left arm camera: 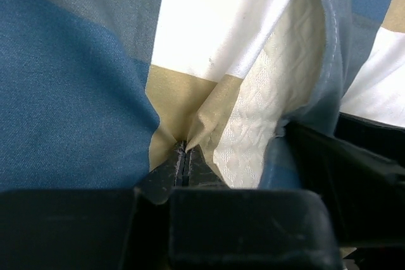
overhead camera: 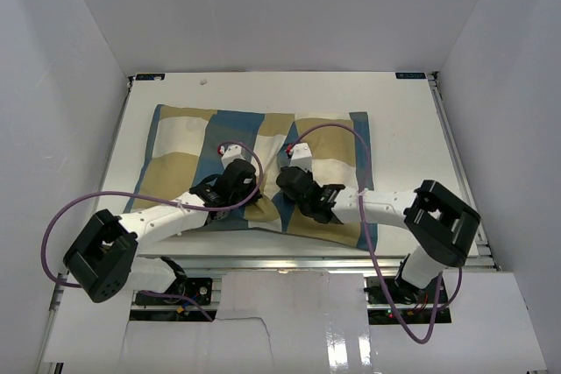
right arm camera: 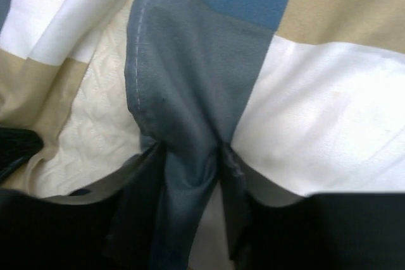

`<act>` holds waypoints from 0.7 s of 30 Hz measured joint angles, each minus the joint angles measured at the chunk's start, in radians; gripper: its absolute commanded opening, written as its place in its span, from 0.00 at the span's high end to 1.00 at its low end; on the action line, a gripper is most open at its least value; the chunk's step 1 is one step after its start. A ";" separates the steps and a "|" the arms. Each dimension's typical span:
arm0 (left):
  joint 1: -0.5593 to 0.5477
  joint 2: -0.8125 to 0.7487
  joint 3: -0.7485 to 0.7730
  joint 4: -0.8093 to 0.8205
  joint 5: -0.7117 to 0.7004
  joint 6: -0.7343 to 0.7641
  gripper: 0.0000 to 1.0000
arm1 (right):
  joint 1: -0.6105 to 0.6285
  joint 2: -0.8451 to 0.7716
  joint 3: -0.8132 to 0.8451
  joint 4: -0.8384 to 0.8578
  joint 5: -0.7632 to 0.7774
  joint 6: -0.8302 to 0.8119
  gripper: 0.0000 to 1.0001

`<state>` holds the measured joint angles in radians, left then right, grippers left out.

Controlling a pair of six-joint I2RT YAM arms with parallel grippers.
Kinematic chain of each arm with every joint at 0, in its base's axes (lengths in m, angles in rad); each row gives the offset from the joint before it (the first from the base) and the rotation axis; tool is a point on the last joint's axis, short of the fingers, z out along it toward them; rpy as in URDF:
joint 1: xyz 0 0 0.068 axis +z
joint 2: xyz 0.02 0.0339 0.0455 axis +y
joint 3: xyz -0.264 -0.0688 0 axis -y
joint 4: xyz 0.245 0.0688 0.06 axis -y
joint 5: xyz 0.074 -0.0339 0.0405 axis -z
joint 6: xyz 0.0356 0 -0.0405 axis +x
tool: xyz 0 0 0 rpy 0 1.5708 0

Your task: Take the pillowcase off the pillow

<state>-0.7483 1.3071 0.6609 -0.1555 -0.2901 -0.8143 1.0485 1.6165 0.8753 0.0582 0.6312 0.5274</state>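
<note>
The pillowcase (overhead camera: 184, 142) lies spread flat in the middle of the white table (overhead camera: 403, 120), its long sides running from 9 o'clock to 3 o'clock in the top view. Its tan, blue and white checks face up. The pillow (left arm camera: 266, 112) is inside it and shows only in the wrist views, as a strip of cream, patterned fabric in a gap where the hemmed edge of the cloth gapes.

The left gripper (left arm camera: 184, 156) is closed tight on a small raised fold of tan cloth, its two dark fingers pressed together with the fabric pinched between them. In that view the bared pillow sits at 2 o'clock from the pinch, just beside it.

The right gripper (right arm camera: 190, 162) grips a thicker bunch of grey-blue cloth, its fingers standing narrowly apart on either side of the gathered fold. Here the pillow shows at 9 o'clock from the pinch, under the stitched hem.

From above, both wrists meet over the centre of the case, close together. The left arm (overhead camera: 158, 221) reaches in from 7 o'clock and the right arm (overhead camera: 386, 208) from 4 o'clock. Purple cables (overhead camera: 48, 234) loop out from each arm.
</note>
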 measured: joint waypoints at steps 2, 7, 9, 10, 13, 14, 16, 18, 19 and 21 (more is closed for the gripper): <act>0.000 0.003 0.000 0.000 -0.006 -0.006 1.00 | -0.001 -0.008 -0.006 -0.006 0.023 0.009 0.84; 0.000 0.024 0.000 0.008 -0.026 -0.015 1.00 | -0.002 -0.108 -0.066 -0.035 0.074 0.034 0.92; 0.000 0.031 -0.001 0.012 -0.031 -0.022 1.00 | -0.002 -0.163 -0.098 -0.047 0.084 0.034 0.92; 0.000 0.032 -0.004 0.018 -0.032 -0.025 1.00 | -0.002 -0.195 -0.118 -0.050 0.088 0.035 0.92; 0.000 0.033 -0.013 0.036 -0.032 -0.033 1.00 | -0.002 -0.276 -0.182 -0.041 0.096 0.037 0.92; 0.000 0.033 -0.014 0.037 -0.031 -0.036 1.00 | -0.002 -0.301 -0.208 -0.027 0.095 0.037 0.92; 0.000 0.035 -0.014 0.039 -0.026 -0.039 1.00 | -0.003 -0.350 -0.263 0.013 0.089 0.034 0.92; 0.000 0.036 -0.013 0.043 -0.013 -0.037 0.83 | -0.005 -0.402 -0.328 0.079 0.063 0.026 0.92; 0.000 0.035 -0.013 0.048 0.001 -0.020 0.64 | -0.007 -0.427 -0.359 0.113 0.050 0.022 0.92; 0.000 0.025 -0.012 0.060 0.058 0.019 0.32 | -0.009 -0.474 -0.420 0.171 0.028 0.015 0.92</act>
<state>-0.7483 1.3319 0.6487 -0.0959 -0.2321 -0.7952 1.0397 1.1423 0.4549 0.2287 0.6590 0.5426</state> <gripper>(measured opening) 0.442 0.078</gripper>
